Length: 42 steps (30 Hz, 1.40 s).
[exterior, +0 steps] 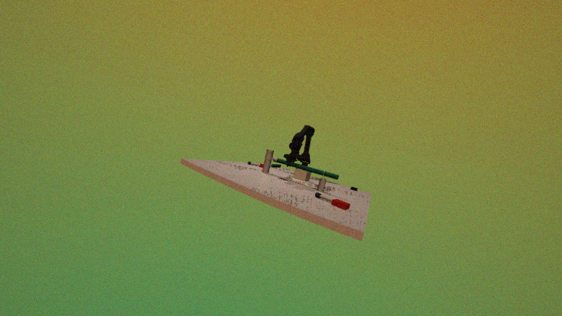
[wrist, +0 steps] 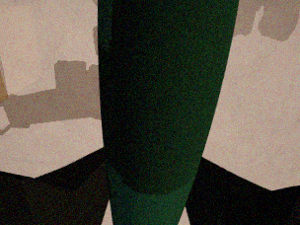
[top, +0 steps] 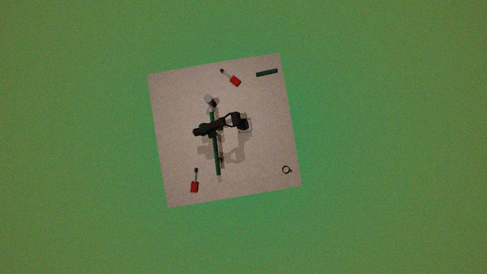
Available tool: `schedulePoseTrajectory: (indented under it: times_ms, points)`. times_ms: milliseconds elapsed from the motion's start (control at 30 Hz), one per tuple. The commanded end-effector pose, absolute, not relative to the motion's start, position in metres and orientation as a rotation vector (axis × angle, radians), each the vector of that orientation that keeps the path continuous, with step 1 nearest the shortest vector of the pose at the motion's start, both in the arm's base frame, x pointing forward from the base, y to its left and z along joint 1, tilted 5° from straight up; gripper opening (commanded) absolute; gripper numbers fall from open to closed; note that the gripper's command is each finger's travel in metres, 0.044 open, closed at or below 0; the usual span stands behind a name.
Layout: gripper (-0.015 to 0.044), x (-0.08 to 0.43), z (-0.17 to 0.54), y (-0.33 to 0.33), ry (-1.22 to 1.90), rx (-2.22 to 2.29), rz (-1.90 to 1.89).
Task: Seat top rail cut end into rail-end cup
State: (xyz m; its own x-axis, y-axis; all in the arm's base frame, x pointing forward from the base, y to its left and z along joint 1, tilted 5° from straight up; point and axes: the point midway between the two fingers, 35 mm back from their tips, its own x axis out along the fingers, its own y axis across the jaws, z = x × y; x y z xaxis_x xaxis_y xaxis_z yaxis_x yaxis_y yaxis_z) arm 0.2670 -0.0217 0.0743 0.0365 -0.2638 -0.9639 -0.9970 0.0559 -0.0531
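The green rail (top: 216, 151) (exterior: 316, 170) (wrist: 158, 99) runs from near the big post (top: 207, 99) (exterior: 267, 161) out over the short post (exterior: 321, 185). A thin loop (exterior: 324, 179) is around it there. The pale rail-end cup (top: 212, 109) (exterior: 274, 159) sits beside the big post's upper part. The rail's cut end meets the cup's mouth; how deep it goes in is too small to tell. The brace band is not clear. My gripper (exterior: 290, 162) (wrist: 148, 154) is shut on the rail, one finger on each side, between the posts and nearer the big one. In the top view the arm hides the fingers.
Red-handled tools (top: 194, 186) (top: 235, 81) (exterior: 341, 203) lie on the pale board (top: 177, 112) (exterior: 235, 176). A short green tube (top: 267, 72) (exterior: 276, 165) lies near a corner, and a dark ring clamp (top: 285, 169) near another. A tan block (exterior: 302, 174) stands beneath the arm.
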Motion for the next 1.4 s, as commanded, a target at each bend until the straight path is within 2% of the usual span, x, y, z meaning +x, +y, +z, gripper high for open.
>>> schedulePoseTrajectory:
  times_ms: [0,1100,1367]
  points:
    - [0.0000,0.267,0.077,-0.028,1.400,-1.385,0.977]
    - [0.0000,0.267,0.075,-0.038,1.395,-1.377,0.992]
    - [0.0210,0.267,0.075,-0.038,1.395,-1.377,0.992]
